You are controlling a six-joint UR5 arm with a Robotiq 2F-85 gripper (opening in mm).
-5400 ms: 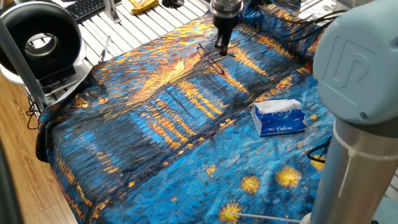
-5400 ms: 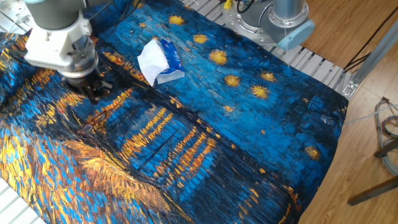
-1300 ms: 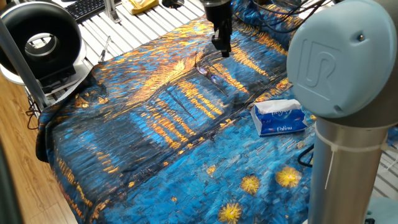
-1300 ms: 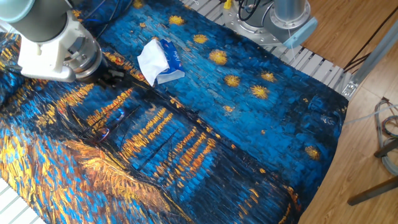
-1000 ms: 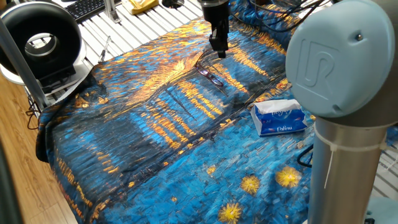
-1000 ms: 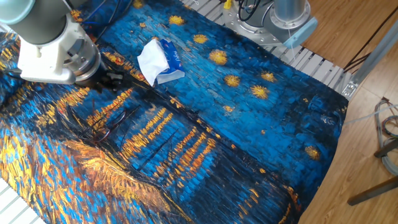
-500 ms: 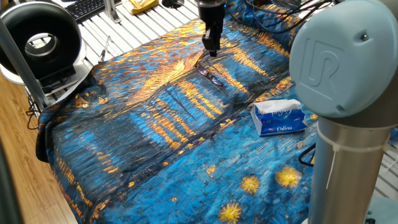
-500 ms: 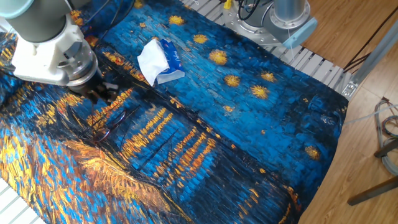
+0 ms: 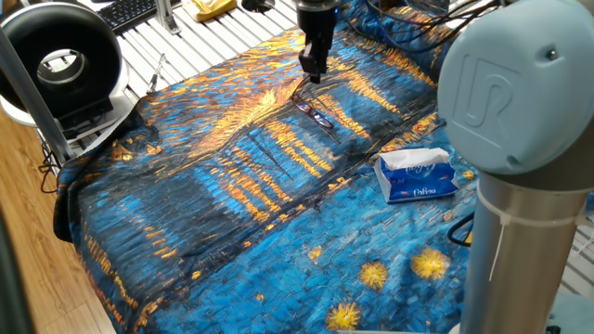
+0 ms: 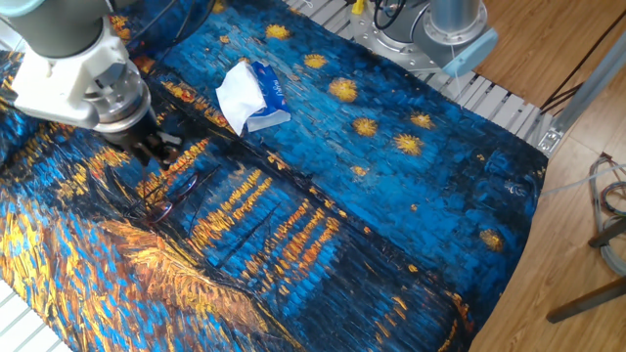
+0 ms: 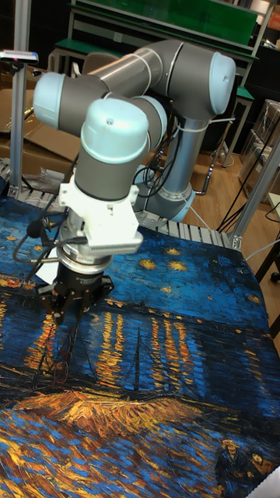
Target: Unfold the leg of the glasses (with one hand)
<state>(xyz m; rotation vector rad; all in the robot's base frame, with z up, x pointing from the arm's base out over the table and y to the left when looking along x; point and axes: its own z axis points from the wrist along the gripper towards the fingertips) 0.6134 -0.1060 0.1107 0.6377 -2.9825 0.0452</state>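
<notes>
Dark wire glasses, one pair, one blue tissue pack, end effector above, opening unclear

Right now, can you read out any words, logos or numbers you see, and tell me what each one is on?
"UR": embossed logo on the robot arm's joint cap.
White lettering on the blue tissue pack: too small and blurred to read.
Nothing readable on the painted tablecloth, the glasses or the hand.

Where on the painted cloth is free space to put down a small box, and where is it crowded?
Free: the wide stretch of the cloth from the tissue pack toward the wooden-floor corner, and the near part below the glasses. Crowded: around the glasses, where the gripper hangs just above them.
</notes>
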